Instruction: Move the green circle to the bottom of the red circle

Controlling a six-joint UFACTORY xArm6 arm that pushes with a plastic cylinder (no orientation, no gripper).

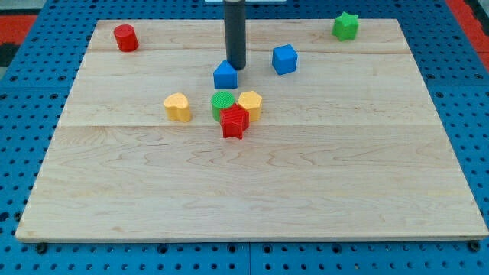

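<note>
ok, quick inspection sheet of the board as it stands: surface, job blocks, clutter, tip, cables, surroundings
Surface: pale wooden board, flat, lower half bare.
Job's things: green circle mid-board, touching the red star and beside the yellow hexagon; red circle far off at the view's top left.
Clutter: yellow heart, blue pentagon-like block, blue cube, green star.
Grippers: no jaws; my tip sits at the blue pentagon-like block's upper right edge, above the green circle in the view.
Cables: nothing seen.
Surroundings: blue perforated base; red strip at the corners.
</note>
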